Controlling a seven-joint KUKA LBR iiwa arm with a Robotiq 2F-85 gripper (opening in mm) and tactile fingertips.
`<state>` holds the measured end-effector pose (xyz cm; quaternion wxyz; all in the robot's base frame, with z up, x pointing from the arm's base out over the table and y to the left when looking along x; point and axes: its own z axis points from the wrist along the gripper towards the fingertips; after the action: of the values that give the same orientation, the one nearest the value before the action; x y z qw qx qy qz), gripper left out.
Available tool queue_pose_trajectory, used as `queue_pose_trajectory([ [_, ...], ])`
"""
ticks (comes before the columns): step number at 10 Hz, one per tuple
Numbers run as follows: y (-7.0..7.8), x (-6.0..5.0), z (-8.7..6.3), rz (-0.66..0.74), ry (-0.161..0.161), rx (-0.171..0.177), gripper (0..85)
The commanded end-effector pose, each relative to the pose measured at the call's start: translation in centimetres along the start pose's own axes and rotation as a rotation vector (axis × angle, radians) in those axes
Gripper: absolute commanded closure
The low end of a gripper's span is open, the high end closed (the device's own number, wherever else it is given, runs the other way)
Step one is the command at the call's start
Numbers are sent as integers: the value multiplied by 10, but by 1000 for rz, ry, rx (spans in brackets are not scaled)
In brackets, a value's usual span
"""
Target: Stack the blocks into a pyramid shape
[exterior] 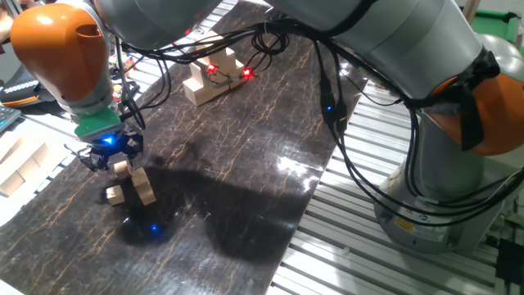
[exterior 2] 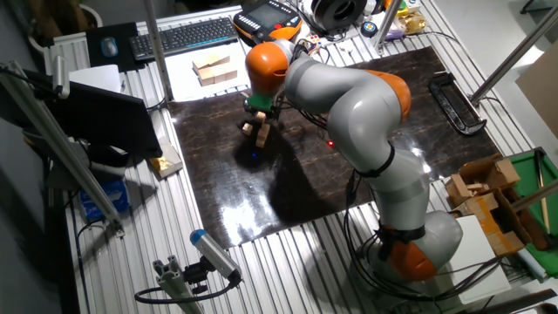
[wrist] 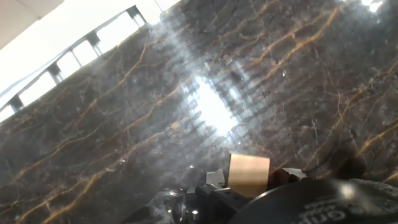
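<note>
My gripper (exterior: pixel 115 157) hangs over the left end of the dark marble mat (exterior: pixel 246 164), closing on one light-tan block (exterior: pixel 123 170). The hand view shows that block (wrist: pixel 249 176) between the open fingers just above the mat. Right under it, more blocks rest on the mat: a lone cube (exterior: pixel 115 195) and a taller pair (exterior: pixel 144 187) beside it. From the other fixed view the gripper (exterior 2: pixel 260 116) stands above the same little cluster of blocks (exterior 2: pixel 261 133). The arm hides part of the cluster.
A wooden assembly (exterior: pixel 209 78) with red lights sits at the mat's far end. Spare wooden pieces lie on white paper (exterior 2: pixel 214 68) off the mat. Cables (exterior: pixel 327 106) hang from the arm. A keyboard (exterior 2: pixel 187 35) and a black bar (exterior 2: pixel 453 100) lie near the edges.
</note>
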<state>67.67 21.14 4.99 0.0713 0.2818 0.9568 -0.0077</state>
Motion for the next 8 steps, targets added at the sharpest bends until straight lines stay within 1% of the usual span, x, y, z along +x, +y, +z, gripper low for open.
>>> queue_pose_trajectory([
  [1,0,0,0,0,0,1,343],
  [4,4,3,2,15,-1,10,350],
  [6,4,1,9,19,-7,16,353],
  [8,3,0,12,38,-8,23,353],
])
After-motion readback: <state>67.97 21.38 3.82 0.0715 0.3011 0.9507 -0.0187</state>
